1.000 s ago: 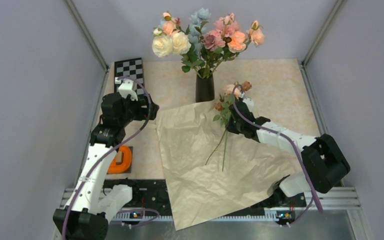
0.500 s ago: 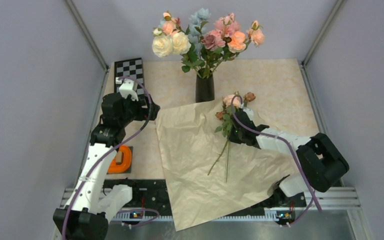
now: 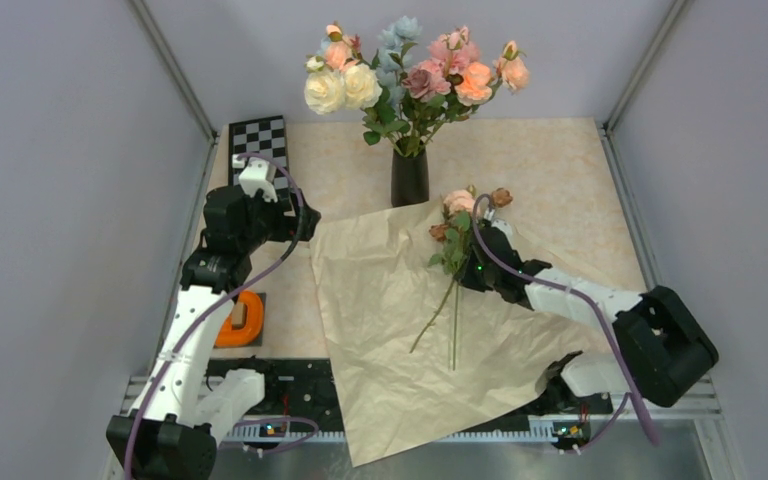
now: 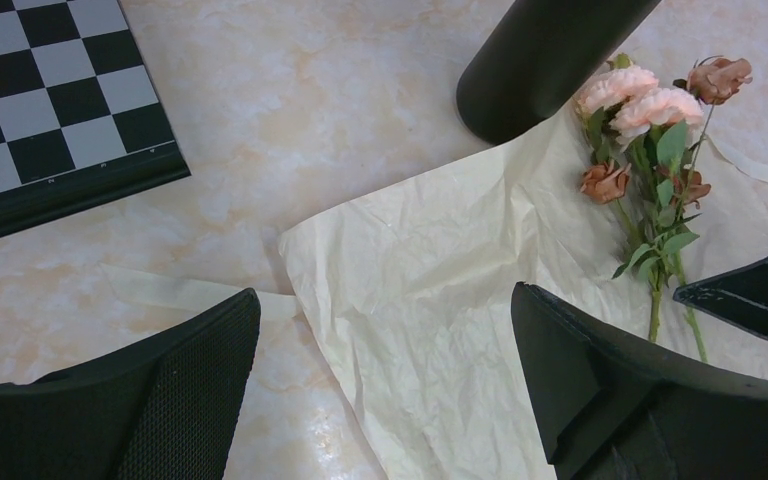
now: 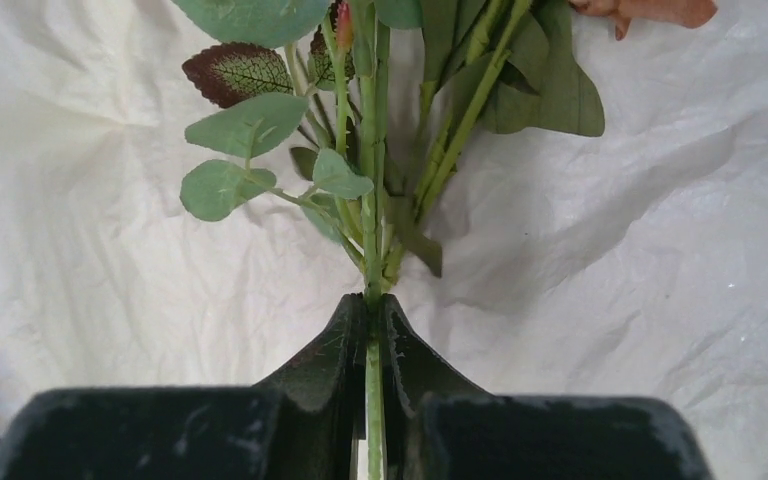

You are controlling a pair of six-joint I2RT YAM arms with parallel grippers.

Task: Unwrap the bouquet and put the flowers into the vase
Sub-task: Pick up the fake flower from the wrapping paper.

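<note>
Overhead view, working down by size.

Table [image 3: 560, 170]: pale marbled top, filling the middle of the frame.

Kraft paper [image 3: 390, 330]: one crinkled tan sheet, opened out flat. It runs from just below the vase to the bottom edge, where one corner overhangs the rail. The left wrist view shows its upper left corner [image 4: 430, 330] lying on bare table.

Left arm [image 3: 195, 320]: stands up the left side. The left gripper [image 3: 300, 222] sits at the sheet's upper left corner. In its own camera the left gripper [image 4: 384, 293] has both fingers spread wide with nothing between them.

Right arm [image 3: 600, 300]: reaches in from the lower right. The right gripper [image 3: 472, 262] is over the sheet, right of centre.

Tall bunch [image 3: 410, 70]: cream, pink, peach and pale-blue heads at top centre, standing in the vase.

Vase [image 3: 410, 178]: slim, black and upright at the sheet's top edge. It also shows at the top of the left wrist view [image 4: 540, 55].

Checkerboard [image 3: 260, 138]: upper left, flat on the table.

Flowers [image 3: 457, 230]: a small spray with pink and brownish heads. The heads sit just below and right of the vase (contact with it cannot be told). The stems trail down towards frame centre over the paper.

In the right wrist view the right gripper [image 5: 371, 305] is pinched tight on one green stem of the flowers [image 5: 370, 200]. Leaves fan out above the fingers, with paper [image 5: 80, 250] behind.

Orange block [image 3: 245, 318]: lower left, beside the left arm.
</note>
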